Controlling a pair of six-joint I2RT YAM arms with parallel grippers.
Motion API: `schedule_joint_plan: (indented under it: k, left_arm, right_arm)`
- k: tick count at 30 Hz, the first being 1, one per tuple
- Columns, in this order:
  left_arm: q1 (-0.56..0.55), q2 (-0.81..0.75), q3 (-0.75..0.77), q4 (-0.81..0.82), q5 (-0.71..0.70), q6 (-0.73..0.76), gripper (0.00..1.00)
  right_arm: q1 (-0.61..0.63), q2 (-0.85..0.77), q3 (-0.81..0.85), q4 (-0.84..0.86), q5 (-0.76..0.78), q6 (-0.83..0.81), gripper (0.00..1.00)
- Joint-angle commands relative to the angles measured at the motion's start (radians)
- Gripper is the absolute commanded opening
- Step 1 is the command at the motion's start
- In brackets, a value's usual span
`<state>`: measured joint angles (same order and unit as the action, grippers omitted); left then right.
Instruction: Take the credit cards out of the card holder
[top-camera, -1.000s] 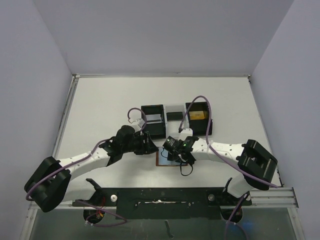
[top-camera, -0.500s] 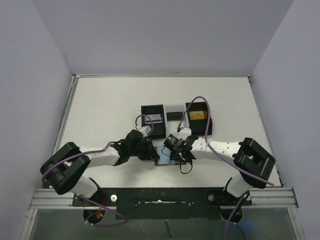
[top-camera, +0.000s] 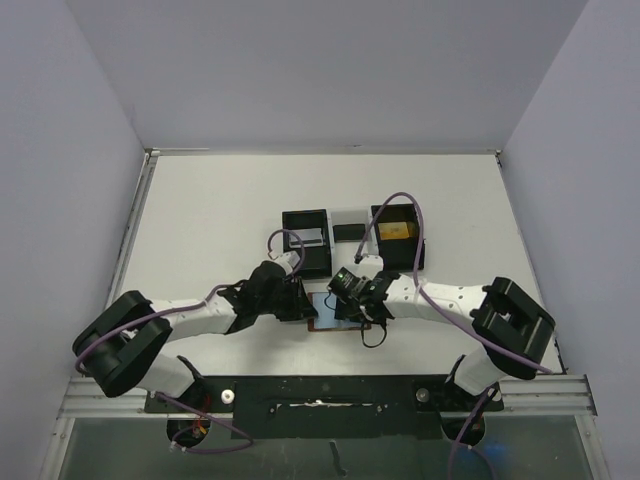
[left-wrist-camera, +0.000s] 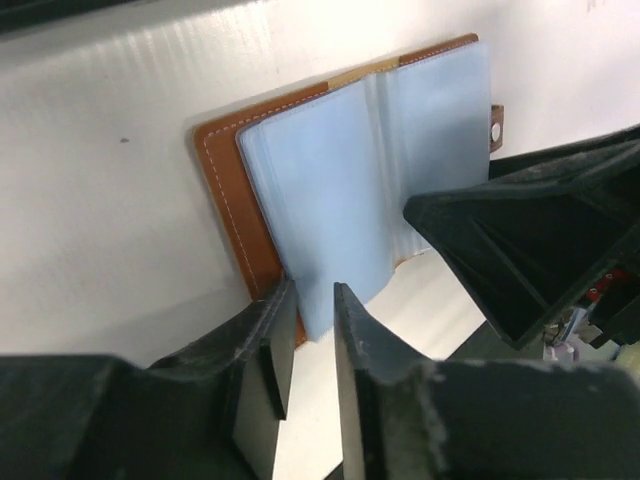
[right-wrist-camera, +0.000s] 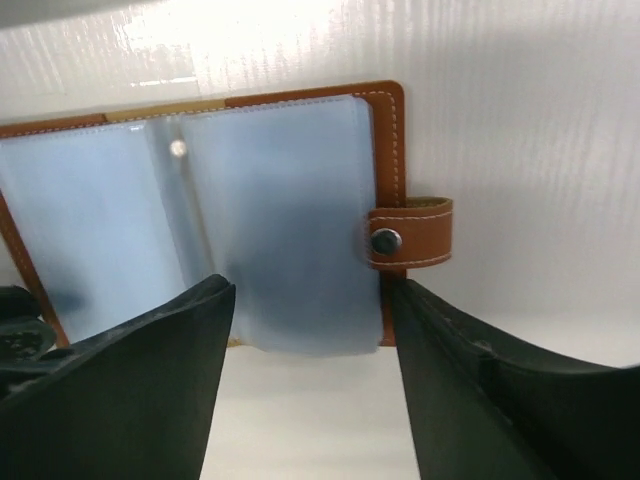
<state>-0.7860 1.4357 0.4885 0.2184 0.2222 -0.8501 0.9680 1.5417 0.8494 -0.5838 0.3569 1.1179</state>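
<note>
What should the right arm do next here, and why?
Probably lower the open right gripper onto the right-hand pockets to catch a card edge. The card holder lies open, the left gripper seems to pinch its left edge, and the right jaws hover wide over the right half.

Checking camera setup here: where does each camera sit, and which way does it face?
Top external: above and behind the bases, facing down on the table; left arm and right arm show, meeting over the open card holder.
Right wrist: on the right arm, facing down through the open right gripper at the snap tab.
Left wrist: on the left arm, facing along the left gripper, shut on the holder's corner; one right-gripper finger intrudes.
Shared: all see the card holder.
</note>
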Motion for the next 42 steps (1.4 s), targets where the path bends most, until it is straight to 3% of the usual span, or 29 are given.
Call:
schedule_joint_plan:
  k: [1, 7, 13, 17, 26, 29, 32, 35, 42]
  left_arm:
    - [-0.006, -0.103, 0.033, -0.087, -0.08, 0.033, 0.27]
    - [0.002, -0.261, 0.053, -0.248, -0.196, 0.067, 0.47]
    - [0.042, -0.421, 0.175, -0.458, -0.381, 0.185, 0.73]
    - [0.121, -0.489, 0.275, -0.551, -0.474, 0.279, 0.82]
    - [0.41, -0.564, 0.374, -0.656, -0.519, 0.412, 0.83]
    - [0.53, -0.561, 0.4, -0.679, -0.483, 0.426, 0.84]
    - [0.629, -0.552, 0.446, -0.717, -0.454, 0.416, 0.85]
    - [0.645, -0.553, 0.5, -0.766, -0.524, 0.375, 0.85]
    - [0.644, -0.601, 0.627, -0.823, -0.771, 0.347, 0.85]
  right_arm:
    - [0.003, -0.125, 0.045, -0.072, 0.073, 0.012, 0.69]
    - [-0.06, -0.342, 0.05, -0.093, 0.148, -0.06, 0.89]
    - [-0.211, -0.515, 0.059, 0.01, 0.233, -0.331, 0.96]
    - [-0.272, -0.577, 0.07, 0.139, 0.253, -0.535, 0.99]
    - [-0.357, -0.575, 0.108, 0.326, 0.303, -0.819, 0.97]
    - [-0.473, -0.548, 0.136, 0.327, 0.261, -0.826, 0.98]
    - [-0.631, -0.54, 0.172, 0.296, 0.103, -0.787, 0.98]
    - [-0.723, -0.552, 0.222, 0.263, 0.012, -0.784, 0.98]
    - [-0.726, -0.587, 0.409, 0.179, -0.06, -0.872, 0.98]
